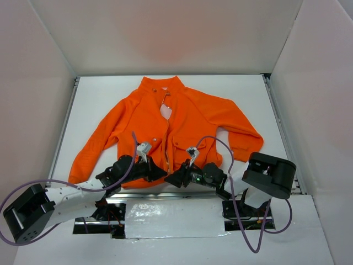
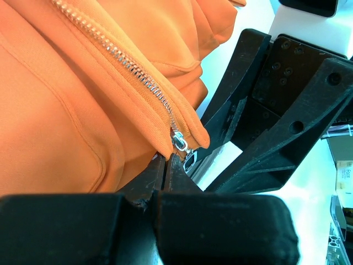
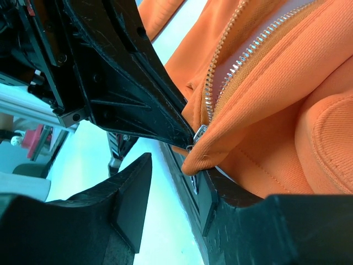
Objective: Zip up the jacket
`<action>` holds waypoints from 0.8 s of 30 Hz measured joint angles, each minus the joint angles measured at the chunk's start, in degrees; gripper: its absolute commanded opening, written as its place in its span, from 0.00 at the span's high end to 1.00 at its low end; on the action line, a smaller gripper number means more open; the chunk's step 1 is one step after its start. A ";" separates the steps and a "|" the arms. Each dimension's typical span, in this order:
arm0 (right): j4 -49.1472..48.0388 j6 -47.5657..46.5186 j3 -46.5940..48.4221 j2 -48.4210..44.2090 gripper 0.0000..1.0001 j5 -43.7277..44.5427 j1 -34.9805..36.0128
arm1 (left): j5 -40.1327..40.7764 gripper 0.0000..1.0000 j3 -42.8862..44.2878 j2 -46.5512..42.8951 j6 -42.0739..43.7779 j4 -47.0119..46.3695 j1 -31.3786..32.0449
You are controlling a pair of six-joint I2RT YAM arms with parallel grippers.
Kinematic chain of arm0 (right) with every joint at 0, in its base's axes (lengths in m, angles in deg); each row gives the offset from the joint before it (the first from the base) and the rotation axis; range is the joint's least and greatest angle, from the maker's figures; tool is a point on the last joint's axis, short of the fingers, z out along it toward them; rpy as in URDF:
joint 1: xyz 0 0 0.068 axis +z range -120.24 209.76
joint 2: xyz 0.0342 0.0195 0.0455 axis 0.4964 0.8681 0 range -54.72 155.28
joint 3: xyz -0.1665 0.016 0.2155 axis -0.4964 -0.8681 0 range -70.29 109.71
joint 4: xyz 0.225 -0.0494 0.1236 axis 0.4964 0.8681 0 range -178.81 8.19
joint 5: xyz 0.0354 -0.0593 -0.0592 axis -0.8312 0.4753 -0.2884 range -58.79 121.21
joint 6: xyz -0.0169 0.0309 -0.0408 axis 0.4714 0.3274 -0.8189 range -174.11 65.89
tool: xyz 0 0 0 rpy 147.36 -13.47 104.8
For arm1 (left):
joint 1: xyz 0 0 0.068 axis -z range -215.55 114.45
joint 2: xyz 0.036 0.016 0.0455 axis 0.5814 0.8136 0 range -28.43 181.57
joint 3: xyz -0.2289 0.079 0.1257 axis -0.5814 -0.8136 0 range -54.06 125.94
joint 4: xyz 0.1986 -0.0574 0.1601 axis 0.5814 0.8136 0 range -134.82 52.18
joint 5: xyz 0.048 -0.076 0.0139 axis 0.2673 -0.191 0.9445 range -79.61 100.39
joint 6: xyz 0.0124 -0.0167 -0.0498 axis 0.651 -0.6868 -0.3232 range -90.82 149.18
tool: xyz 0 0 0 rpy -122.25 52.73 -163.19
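Your left jaws pinched shut on jacket (image 1: 193,116) hem beside zipper (image 2: 132,69); right jaws stood apart, hem corner between. White counter (image 1: 99,94), pale walls (image 1: 165,33) on three sides.

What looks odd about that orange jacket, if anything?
Nothing looks damaged. The jacket lies flat but lopsided: one sleeve is folded back at the elbow, the other sleeve straight, and the front gapes below the collar, showing pale lining.
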 measured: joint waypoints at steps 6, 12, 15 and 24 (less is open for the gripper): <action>2.36 0.63 0.42 -1.49 0.64 0.83 0.00 | 0.44 1.00 0.55 -0.02 0.17 0.31 0.00; 4.55 1.86 0.74 -2.08 0.61 1.40 0.00 | 0.57 1.00 0.55 0.13 0.20 0.48 0.02; 4.85 2.43 0.81 -2.51 0.59 1.46 0.00 | 0.90 1.00 0.55 0.13 0.17 0.46 0.02; 6.58 3.15 0.76 -3.72 0.71 2.23 -0.11 | 0.92 1.00 0.76 0.44 0.15 0.11 0.02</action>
